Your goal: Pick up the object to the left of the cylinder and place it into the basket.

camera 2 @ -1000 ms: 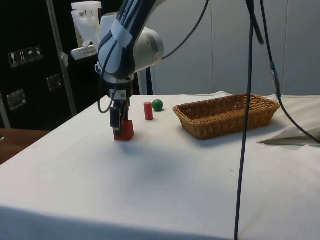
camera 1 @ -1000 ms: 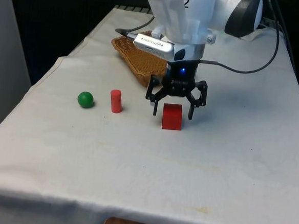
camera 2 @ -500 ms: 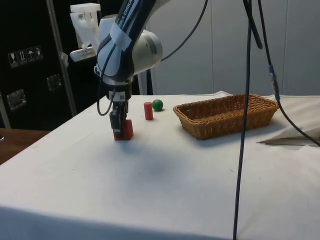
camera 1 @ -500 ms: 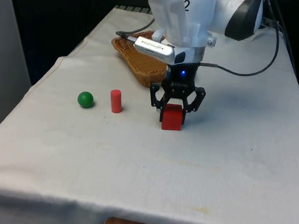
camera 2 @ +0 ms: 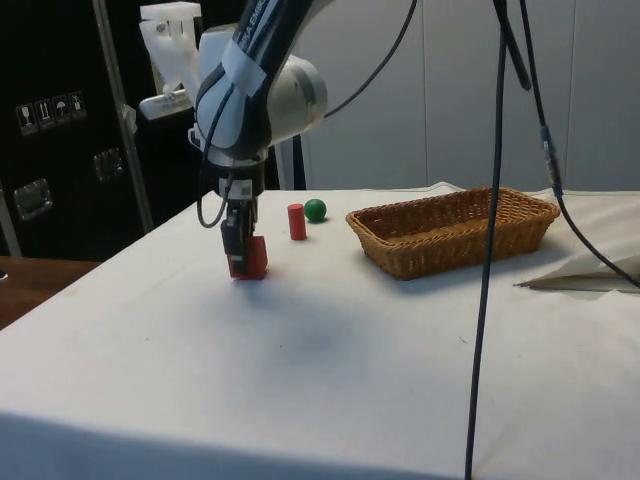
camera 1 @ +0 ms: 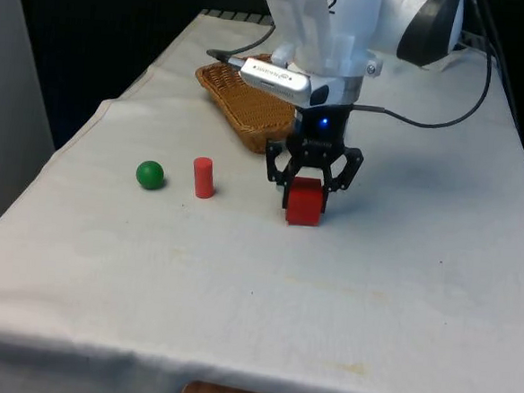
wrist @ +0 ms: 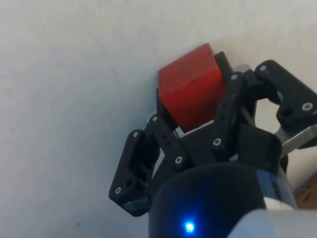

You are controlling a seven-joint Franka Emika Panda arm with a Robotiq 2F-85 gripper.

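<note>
Here the black gripper (camera 1: 305,189) is clenched on a red cube (camera 1: 303,202), its two fingers (wrist: 166,119) pressed against opposite faces of the block, as the wrist view shows plainly. In the side view the cube (camera 2: 249,258) sits at or just off the cloth; whether it rests on the surface or has left it is hard to say from these angles.

The table (camera 1: 399,287) is draped in a white cloth with soft creases and a few faint marks, and the cloth falls over the near edge in the front view, where a strip of brown wood shows beneath. The green ball (camera 1: 150,174), which lies to the front view's left of the red cylinder (camera 1: 203,177), sits on the cloth near the table's edge at the front view's left, just beside the upright cylinder and apart from it. Cylinder and ball are both well apart from the gripper.

A shallow wicker basket (camera 1: 242,102) stands toward the table's far edge, partly behind the white arm (camera 1: 323,25). In the side view the basket (camera 2: 455,228) is near the table's far side, with a black cable (camera 2: 495,230) hanging across in front of it. Behind the table in that view are dark cabinets (camera 2: 60,120) and pale wall panels (camera 2: 470,90).
</note>
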